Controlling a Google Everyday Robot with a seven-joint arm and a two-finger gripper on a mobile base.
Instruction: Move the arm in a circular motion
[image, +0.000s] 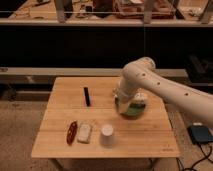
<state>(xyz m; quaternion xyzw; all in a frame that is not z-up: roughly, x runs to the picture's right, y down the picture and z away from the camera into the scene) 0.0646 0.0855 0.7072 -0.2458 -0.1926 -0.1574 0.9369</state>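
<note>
Reaching in from 3 o'clock, the arm (165, 90) bends at its elbow above the bench (60, 102) and drops its gripper (125, 101) onto the green bowl (135, 112) toward the bench's 3 o'clock side; whether it is clenched or released cannot be told. A black bar (87, 96) lies toward 11 o'clock, a white cup (107, 134) at 6, and a red packet (71, 132) at 7.

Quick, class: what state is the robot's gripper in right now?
The gripper: cannot be told. It is at the lower end of the arm, over the green bowl.
</note>
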